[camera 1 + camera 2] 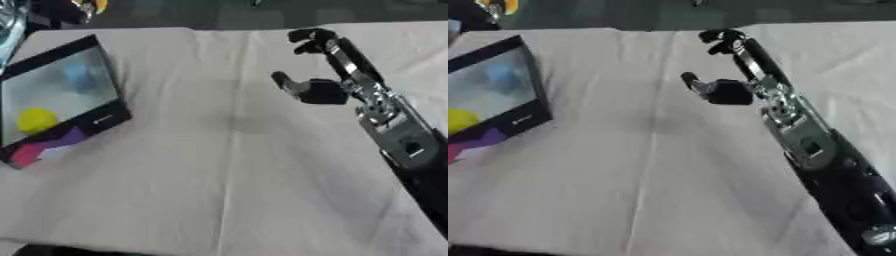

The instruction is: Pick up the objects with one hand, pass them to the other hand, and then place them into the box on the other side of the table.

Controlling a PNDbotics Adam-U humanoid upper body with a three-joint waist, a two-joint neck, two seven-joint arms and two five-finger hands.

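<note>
My right hand point(348, 71) reaches in from the lower right and hovers over the far right-of-middle part of the table, open: its fingers point(311, 38) point away with the tips slightly bent, the thumb point(287, 83) sticks out to the left, and nothing is in it. The box point(101, 119), black-rimmed with a pale inside, lies at the far left. Inside it are a yellow ball point(37, 120) and a blurred blue thing point(79, 77). My left hand shows in part at the top left corner.
A white cloth point(219, 175) with a long crease covers the table. A pink and purple flap point(35, 150) sticks out at the box's near corner. Something yellow-orange point(91, 5) is in my left hand at the far left.
</note>
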